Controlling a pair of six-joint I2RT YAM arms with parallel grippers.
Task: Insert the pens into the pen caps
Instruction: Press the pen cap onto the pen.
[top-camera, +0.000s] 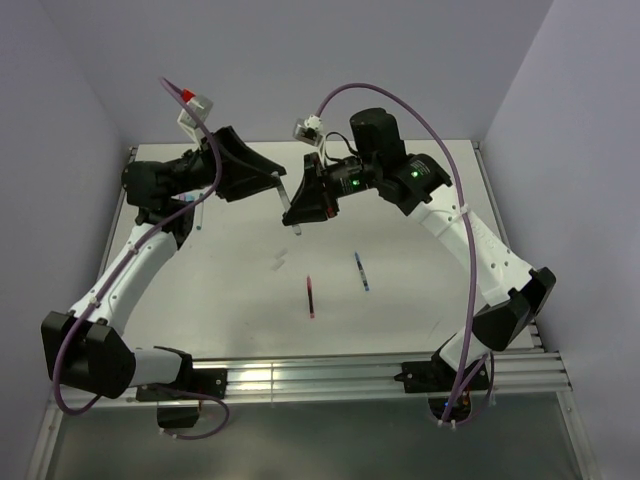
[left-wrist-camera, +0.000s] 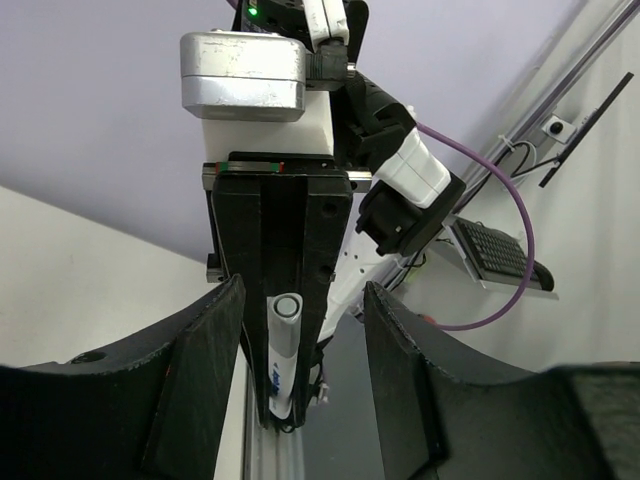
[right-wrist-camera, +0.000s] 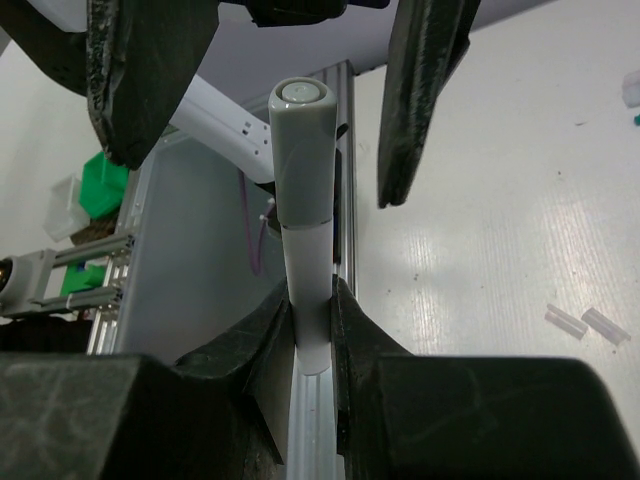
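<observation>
Pen (right-wrist-camera: 308, 290), white plastic with grey tubular cap (right-wrist-camera: 303, 150), is clamped by right gripper (right-wrist-camera: 312, 320); left gripper (left-wrist-camera: 300, 340) straddles it half-open, and closing off-centre could skew the cap.

Overhead; two wrist close-ups, same pen (right-wrist-camera: 307, 290)

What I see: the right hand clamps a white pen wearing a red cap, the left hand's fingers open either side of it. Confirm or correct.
The cap is grey, not red; the right wrist view shows it. The rest holds: the right hand clamps the white pen, the left hand's fingers open either side of the cap.
</observation>
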